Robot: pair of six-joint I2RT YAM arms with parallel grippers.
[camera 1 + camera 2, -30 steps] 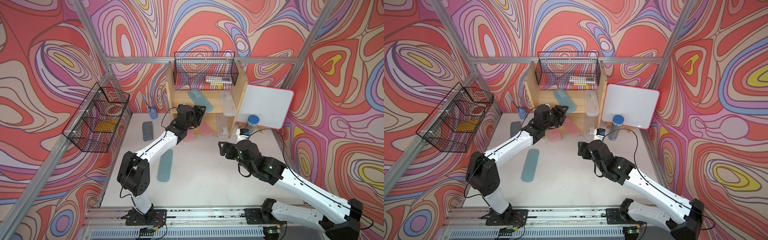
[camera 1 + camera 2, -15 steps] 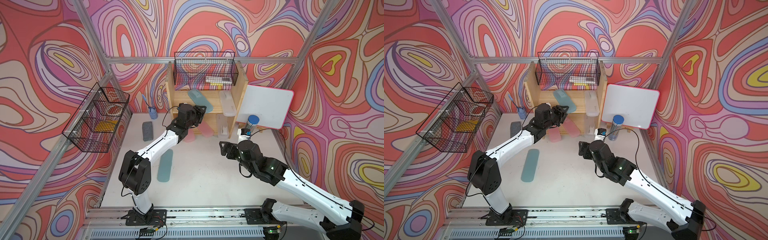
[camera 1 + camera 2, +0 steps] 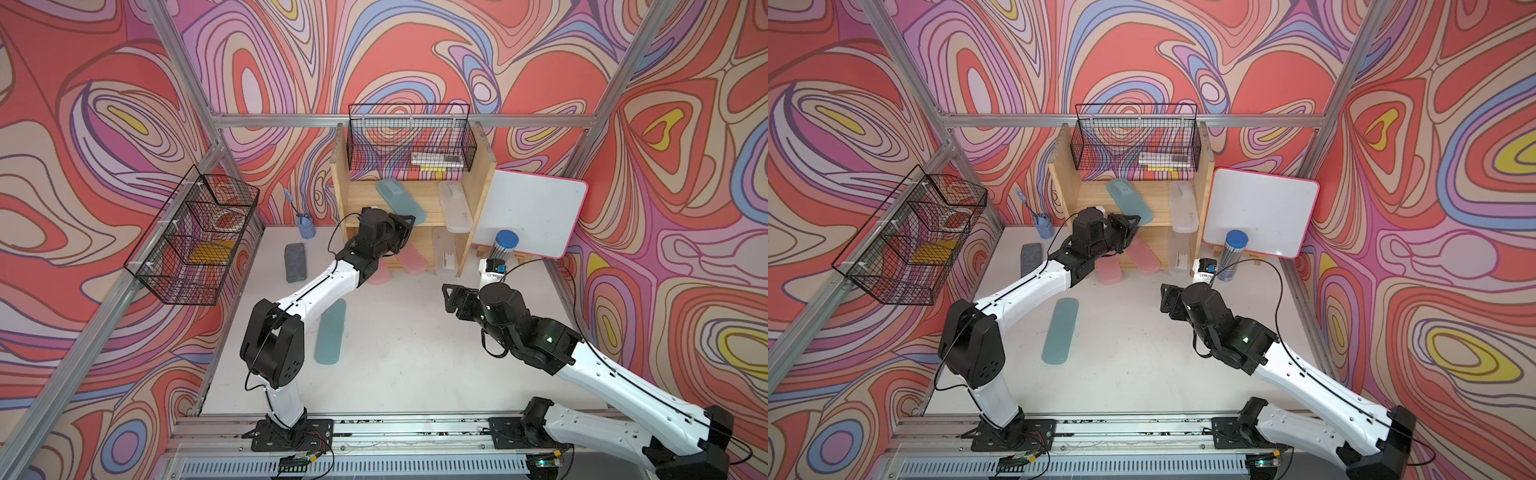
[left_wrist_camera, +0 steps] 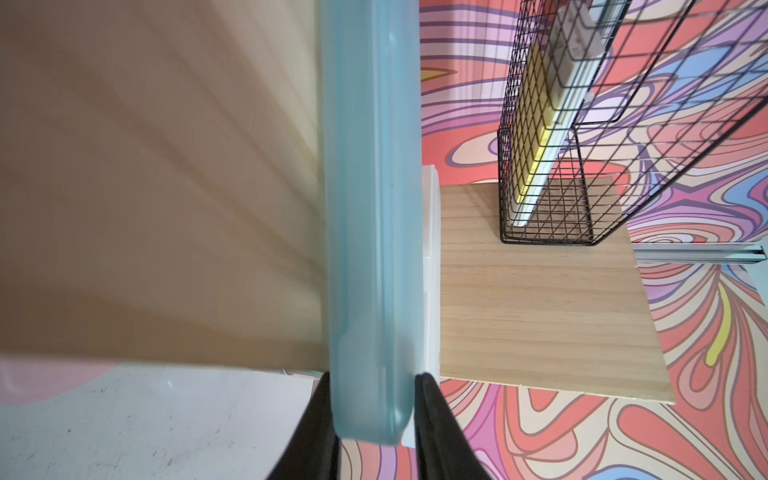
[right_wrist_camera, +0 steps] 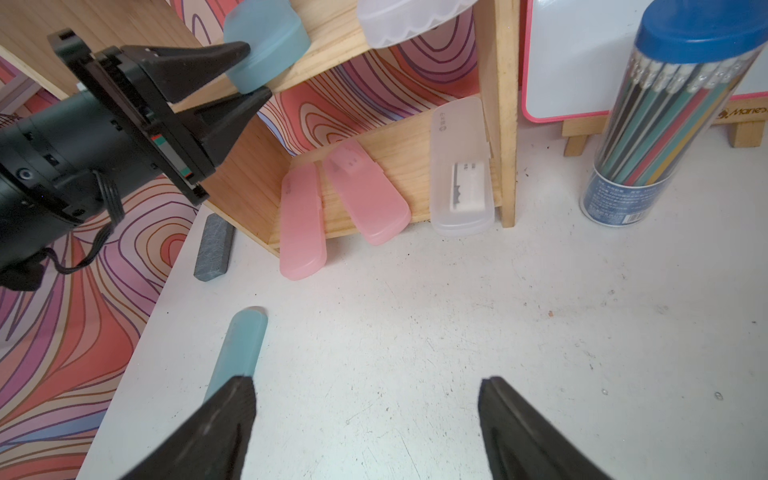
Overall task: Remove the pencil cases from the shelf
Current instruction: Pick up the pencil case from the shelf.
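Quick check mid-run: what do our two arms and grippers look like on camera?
Both arms have white links with black joints and bases: left arm, right arm. A thin black cable runs along each. The left gripper and right gripper have matte black wedge-shaped fingers. A small green light glows on the right arm.

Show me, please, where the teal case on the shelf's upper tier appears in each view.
In a top view: teal case angled on upper tier.
In a top view: teal case, likewise.
Left wrist: teal case between left gripper fingers.
Right wrist: end inside that gripper.
Landmark: shelf.
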